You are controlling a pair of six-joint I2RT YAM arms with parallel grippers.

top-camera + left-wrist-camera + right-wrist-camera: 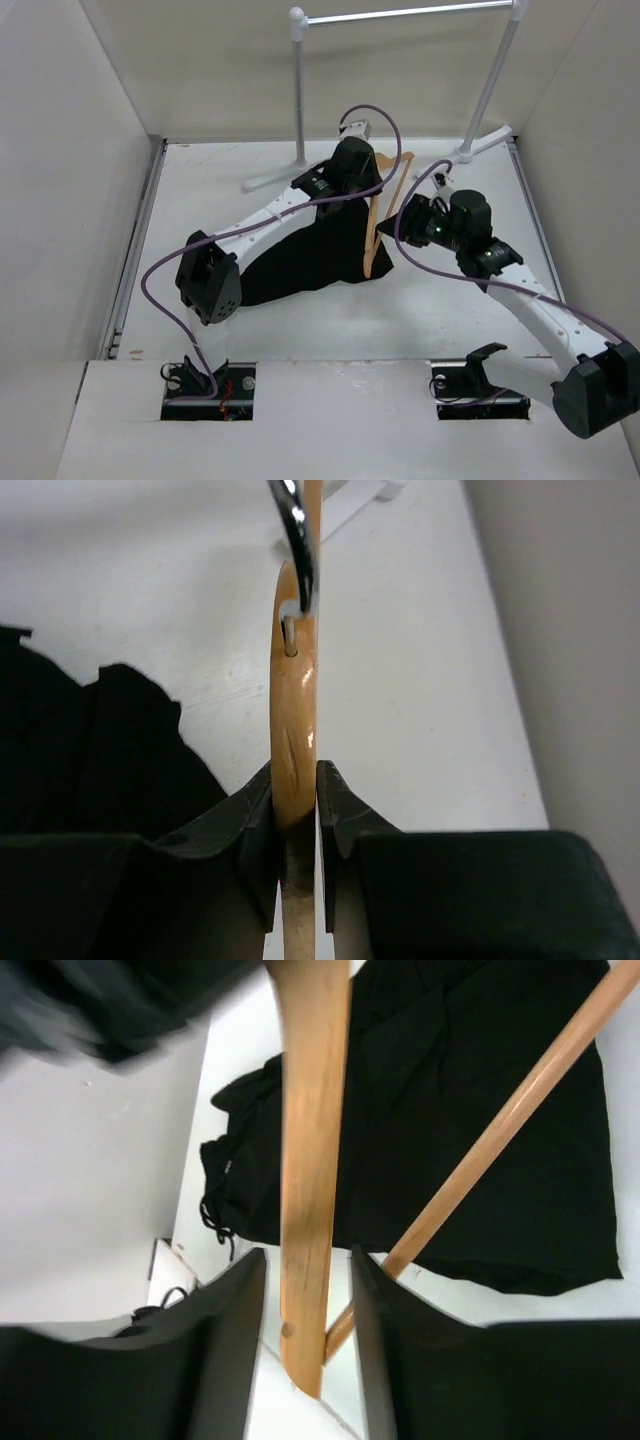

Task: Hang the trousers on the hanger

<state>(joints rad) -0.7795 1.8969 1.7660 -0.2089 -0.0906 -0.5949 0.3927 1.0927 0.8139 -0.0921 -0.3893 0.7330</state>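
The tan wooden hanger [372, 240] is held up in the air against the black trousers [300, 255]. My left gripper [370, 172] is shut on the hanger's top. In the left wrist view both jaws press the wood [293, 730] just below the metal hook [297, 540], and the left gripper [297, 790] has the trousers [90, 750] lying to its left. My right gripper [393, 228] stands open around one end of the hanger. In the right wrist view that arm end [310, 1180] sits between the jaws of the right gripper [307, 1290] with a gap on each side. The crossbar [500, 1130] crosses the trousers [450, 1080].
A silver metal rack [400, 15] stands at the back, with feet [270, 180] reaching onto the table. One foot [350, 500] shows just beyond the hook. White walls close in the left, right and back sides.
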